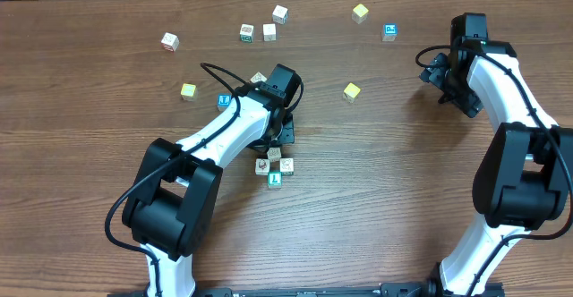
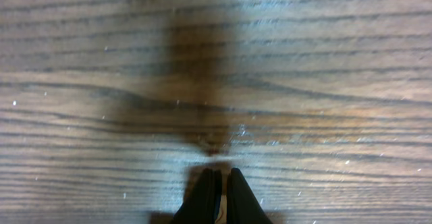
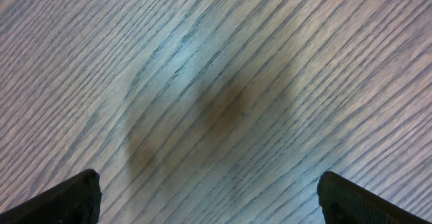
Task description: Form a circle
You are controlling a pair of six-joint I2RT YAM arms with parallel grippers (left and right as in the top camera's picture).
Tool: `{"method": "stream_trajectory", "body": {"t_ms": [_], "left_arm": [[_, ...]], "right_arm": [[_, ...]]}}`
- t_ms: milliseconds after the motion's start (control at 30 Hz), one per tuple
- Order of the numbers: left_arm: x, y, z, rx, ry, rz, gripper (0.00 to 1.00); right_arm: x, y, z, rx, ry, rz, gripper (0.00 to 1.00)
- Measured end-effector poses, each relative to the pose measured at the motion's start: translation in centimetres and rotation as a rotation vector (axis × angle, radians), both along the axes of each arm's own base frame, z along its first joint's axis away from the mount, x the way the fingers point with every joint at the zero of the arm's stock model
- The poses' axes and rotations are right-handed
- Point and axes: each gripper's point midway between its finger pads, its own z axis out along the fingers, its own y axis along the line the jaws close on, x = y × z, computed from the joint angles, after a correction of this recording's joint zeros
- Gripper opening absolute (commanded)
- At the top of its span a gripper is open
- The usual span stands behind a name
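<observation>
The circle (image 1: 274, 165) near left fingers (image 2: 204, 196)

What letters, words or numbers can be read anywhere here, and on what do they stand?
"L", white, as far as it can be made out: on the green cube.
Right blue cube: white mark, too small to read.
Left blue cube: white mark, too small to read.
White cube and the other whitish ones: printed marks, too small to read.
Wrist views: no text.
</observation>
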Motion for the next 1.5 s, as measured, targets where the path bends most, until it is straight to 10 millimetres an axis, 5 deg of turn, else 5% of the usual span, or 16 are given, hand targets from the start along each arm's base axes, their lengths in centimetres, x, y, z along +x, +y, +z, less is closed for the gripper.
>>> {"method": "stream_trajectory", "body": {"t_ms": [200,367,500,867,967,1000,1033,1500], "left_arm": [[0.5,0.7,0.2,0.013,-0.009,0.017,0.04],[3.2,1.9,2.2,-0.003,-0.062,0.069,0.04],[4.9,4.3,3.2,-0.004,-0.079,0.136,0.04],[5.0,10.9,2.8,0.031,-0.016,0.285,0.06],[5.2,11.7,2.8,0.034,-0.016,0.304,0.34],[5.2,11.8,2.8,0.035,-0.015,0.307,0.57],[5.1,12.0,2.8,0.037,-0.013,0.313,0.99],[5.0,12.0,2.8,0.041,-0.007,0.313,1.00]], "right_arm": [[0.0,0.0,0.0,0.000,0.000,0.000,1.00],[0.0,0.0,0.0,0.000,0.000,0.000,1.00],[0.0,0.0,0.0,0.000,0.000,0.000,1.00],[0.0,0.0,0.0,0.000,-0.001,0.000,1.00],[0.0,0.0,0.0,0.000,-0.001,0.000,1.00],[0.0,0.0,0.0,0.000,-0.001,0.000,1.00],[0.0,0.0,0.0,0.000,0.000,0.000,1.00],[0.0,0.0,0.0,0.000,0.000,0.000,1.00]]}}
